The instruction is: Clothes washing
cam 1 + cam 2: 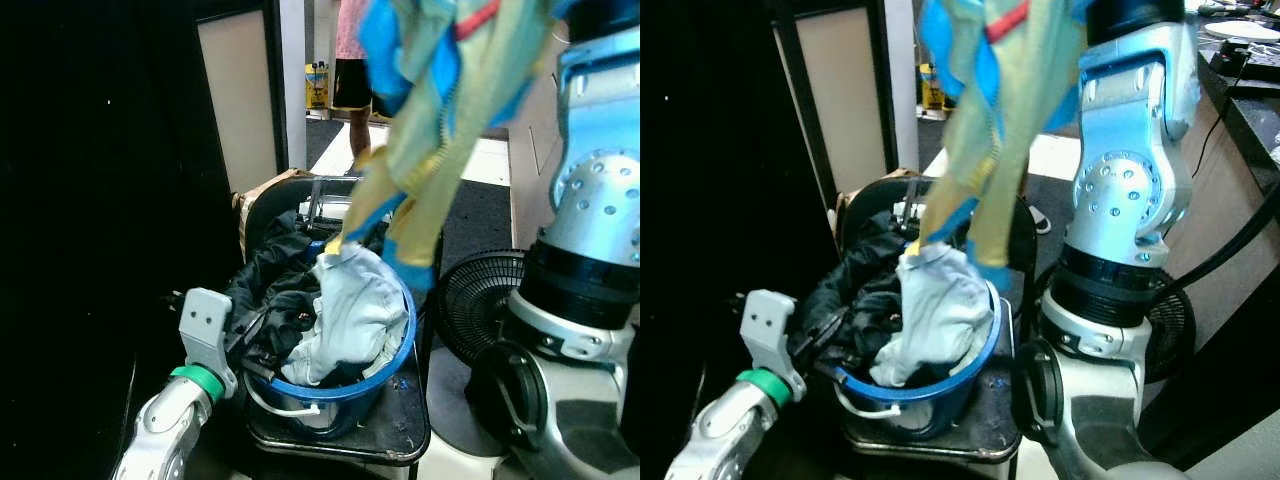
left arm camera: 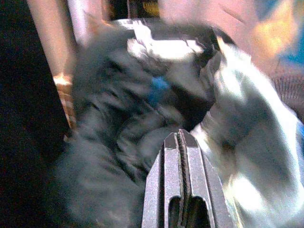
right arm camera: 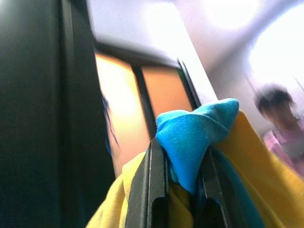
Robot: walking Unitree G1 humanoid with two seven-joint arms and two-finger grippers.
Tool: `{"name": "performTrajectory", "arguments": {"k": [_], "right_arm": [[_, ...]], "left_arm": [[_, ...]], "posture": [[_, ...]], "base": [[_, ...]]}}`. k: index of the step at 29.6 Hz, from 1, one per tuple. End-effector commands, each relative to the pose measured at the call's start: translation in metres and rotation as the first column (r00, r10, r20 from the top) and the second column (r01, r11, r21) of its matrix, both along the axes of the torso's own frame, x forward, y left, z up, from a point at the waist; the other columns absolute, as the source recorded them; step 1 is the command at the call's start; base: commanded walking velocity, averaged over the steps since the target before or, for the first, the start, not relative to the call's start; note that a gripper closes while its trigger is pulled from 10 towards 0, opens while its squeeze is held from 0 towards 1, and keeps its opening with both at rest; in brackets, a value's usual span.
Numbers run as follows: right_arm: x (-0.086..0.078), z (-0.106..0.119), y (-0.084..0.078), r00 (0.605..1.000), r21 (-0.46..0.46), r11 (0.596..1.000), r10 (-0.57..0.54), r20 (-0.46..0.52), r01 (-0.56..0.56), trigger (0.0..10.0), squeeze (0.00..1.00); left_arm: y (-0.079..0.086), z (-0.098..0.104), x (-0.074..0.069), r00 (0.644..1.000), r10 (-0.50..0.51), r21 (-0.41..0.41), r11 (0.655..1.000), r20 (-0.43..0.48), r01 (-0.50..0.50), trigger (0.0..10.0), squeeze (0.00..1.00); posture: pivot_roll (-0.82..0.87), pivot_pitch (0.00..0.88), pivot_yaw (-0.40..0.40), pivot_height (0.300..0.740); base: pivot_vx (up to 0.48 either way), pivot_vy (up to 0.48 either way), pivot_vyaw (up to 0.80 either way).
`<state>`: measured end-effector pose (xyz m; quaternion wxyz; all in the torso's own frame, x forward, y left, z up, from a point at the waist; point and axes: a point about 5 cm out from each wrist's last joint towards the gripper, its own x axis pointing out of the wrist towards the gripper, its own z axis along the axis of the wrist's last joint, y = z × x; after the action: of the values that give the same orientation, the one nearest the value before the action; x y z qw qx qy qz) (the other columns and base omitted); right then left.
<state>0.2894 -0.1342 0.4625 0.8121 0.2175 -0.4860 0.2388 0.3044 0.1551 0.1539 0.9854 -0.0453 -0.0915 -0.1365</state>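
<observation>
A yellow and blue garment [image 1: 430, 110] is held high at the top centre of the left eye view, its lower end hanging down to the blue basket [image 1: 395, 350]. In the right wrist view the right gripper [image 3: 183, 166] is seen clenched on a blue fold of this garment. The basket sits at lower centre on a dark tray [image 1: 400, 430] and is heaped with dark clothes [image 1: 270, 290] on its left side and a pale shirt [image 1: 350, 315] on its right. The left gripper [image 2: 180, 142] is placed low at the basket's left edge, fingers pressed together with nothing between them, just above the dark clothes. A black fan [image 1: 480, 300] stands at right of the basket, partly hidden by the silver right arm [image 1: 590, 230]. A person [image 1: 350, 70] is seen in the doorway at upper centre, partly covered by the garment. A dark panel [image 1: 90, 200] fills the left side.
</observation>
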Motion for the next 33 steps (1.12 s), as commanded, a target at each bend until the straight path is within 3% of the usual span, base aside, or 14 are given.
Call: {"name": "performTrajectory", "arguments": {"k": [1,2,3,5,6,11,12,15,17,19,22,24,28,33], "right_arm": [[0.014,-0.023,0.013,0.994,-0.078,0.996,-0.039,-0.098,0.031,0.0,0.0],[0.023,-0.047,0.018,0.982,-0.119,0.992,-0.066,-0.179,0.045,1.6,0.0],[0.033,-0.078,0.025,0.954,-0.16,0.986,-0.089,-0.286,0.044,4.8,0.0],[0.035,-0.085,0.027,0.946,-0.168,0.985,-0.091,-0.31,0.039,4.8,0.0],[0.035,-0.087,0.027,0.943,-0.17,0.985,-0.09,-0.319,0.036,10.0,0.0],[0.047,-0.123,0.033,0.888,-0.168,0.986,-0.09,-0.451,0.014,10.0,0.0],[0.052,-0.142,0.036,0.855,-0.211,0.978,-0.107,-0.507,-0.003,10.0,0.0],[0.055,-0.161,0.038,0.828,-0.28,0.96,-0.163,-0.537,0.007,10.0,0.0],[0.054,-0.191,0.042,0.783,-0.384,0.923,-0.233,-0.577,-0.008,10.0,0.0],[0.053,-0.2,0.043,0.77,-0.411,0.911,-0.246,-0.588,-0.022,10.0,0.0],[0.05,-0.24,0.041,0.724,-0.537,0.842,-0.34,-0.6,-0.049,10.0,0.0],[0.048,-0.252,0.038,0.712,-0.572,0.819,-0.372,-0.595,-0.051,10.0,0.0],[0.046,-0.26,0.035,0.7,-0.585,0.809,-0.389,-0.6,-0.052,10.0,0.0],[0.033,-0.293,0.006,0.608,-0.567,0.823,-0.438,-0.662,-0.025,10.0,0.0]], "left_arm": [[0.015,0.002,0.002,0.994,0.106,-0.07,0.992,0.015,-0.104,10.0,0.0],[0.023,0.01,0.004,0.985,0.166,-0.135,0.978,0.042,-0.159,10.0,0.0],[0.032,0.023,0.006,0.96,0.268,-0.237,0.94,0.075,-0.244,10.0,0.0],[0.034,0.025,0.006,0.953,0.291,-0.247,0.933,0.08,-0.264,10.0,0.0],[0.035,0.026,0.006,0.95,0.3,-0.244,0.93,0.081,-0.273,10.0,0.0],[0.038,0.028,0.007,0.957,0.289,-0.149,0.948,0.023,-0.282,10.0,0.0],[0.036,0.026,0.008,0.965,0.262,-0.137,0.956,0.006,-0.259,10.0,0.0],[0.033,0.025,0.008,0.972,0.236,-0.114,0.966,0.002,-0.234,10.0,0.0],[0.029,0.024,0.007,0.98,0.201,-0.096,0.975,-0.005,-0.201,10.0,0.0],[0.028,0.024,0.007,0.981,0.195,-0.098,0.976,-0.007,-0.195,10.0,0.0],[0.028,0.023,-0.003,0.988,0.148,0.037,0.988,0.037,-0.149,10.0,0.0],[0.029,0.021,-0.006,0.99,0.136,0.082,0.987,0.044,-0.14,10.0,0.0],[0.031,0.02,-0.01,0.99,0.133,0.106,0.985,0.047,-0.137,10.0,0.0],[0.067,0.025,-0.027,0.966,0.252,0.006,0.968,0.051,-0.252,10.0,0.0]], "posture": [[-0.01,0.027,0.094,0.74],[0.0,0.026,0.09,0.74],[0.0,0.025,0.089,0.74],[0.0,0.025,0.089,0.74],[0.0,0.025,0.089,0.74],[0.0,0.024,0.092,0.74],[0.0,0.02,0.092,0.74],[0.0,0.016,0.092,0.74],[0.0,0.009,0.092,0.74],[0.0,0.009,0.092,0.74],[0.0,0.0,0.093,0.74],[0.0,0.0,0.093,0.74],[0.0,0.0,0.093,0.74],[0.0,0.0,0.092,0.74]], "base": [[0.0,0.0,0.0],[0.0,0.0,0.0],[0.0,0.0,0.0],[0.0,0.0,0.0],[0.0,0.0,0.0],[0.0,0.0,0.0],[0.0,0.0,0.0],[0.0,0.0,0.0],[0.0,0.0,0.0],[0.0,0.0,0.0],[0.0,0.0,0.0],[0.0,0.0,0.0],[0.0,0.0,0.0],[0.0,0.0,0.0]]}}
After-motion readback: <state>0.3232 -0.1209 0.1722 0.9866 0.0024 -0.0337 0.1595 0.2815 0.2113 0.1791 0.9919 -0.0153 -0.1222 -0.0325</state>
